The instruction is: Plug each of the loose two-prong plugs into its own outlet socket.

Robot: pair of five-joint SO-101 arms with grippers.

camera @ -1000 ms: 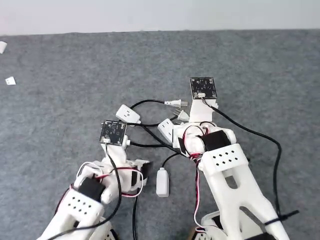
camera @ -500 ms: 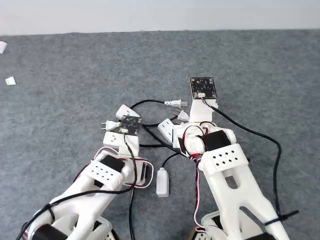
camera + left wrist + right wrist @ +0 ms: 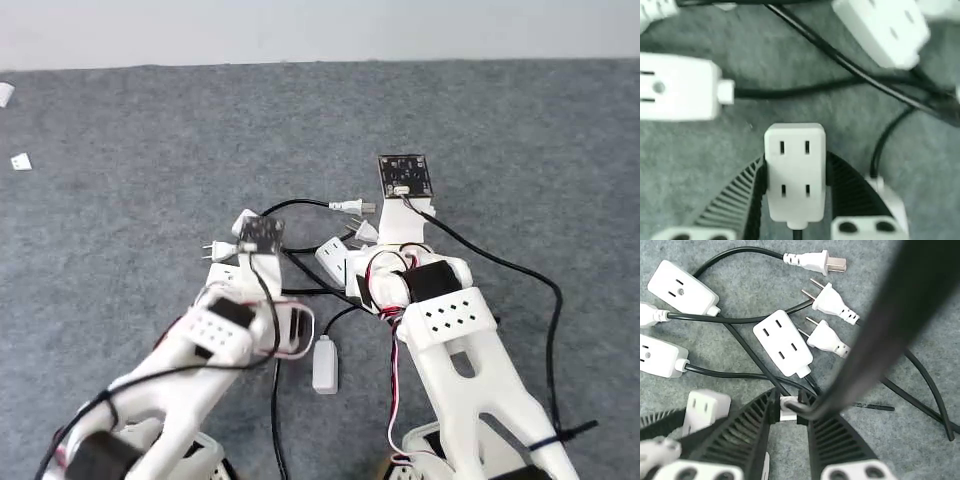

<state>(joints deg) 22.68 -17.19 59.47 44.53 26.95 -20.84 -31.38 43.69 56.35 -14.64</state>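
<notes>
The left claw (image 3: 796, 164) is clenched on a white outlet (image 3: 795, 145), one finger flat against each side, with the slots facing my wrist camera. Over the last second its arm (image 3: 215, 335) has stretched forward from the near edge. The wrist now hangs over the tangle of cords, as it did before. Just left of that wrist a plug (image 3: 213, 250) has come into sight on the mat (image 3: 120, 150), lying loose with its prongs pointing away from the arm.

Further right, a block (image 3: 782, 342) with several slot pairs lies flat. Two plugs (image 3: 832, 302) (image 3: 827, 337) lie just beside it with their prongs turned toward it but not in. A third (image 3: 815, 261) lies beyond them.

The right claw (image 3: 790, 401) is clamped on a small white cord end (image 3: 788, 409) and has not stirred in that second.

I see no plug seated anywhere, so I judge the task barely begun. The left side has only just gripped its outlet. A plug must yet be lined up with those slots, and the crossed cords could drag things askew.
</notes>
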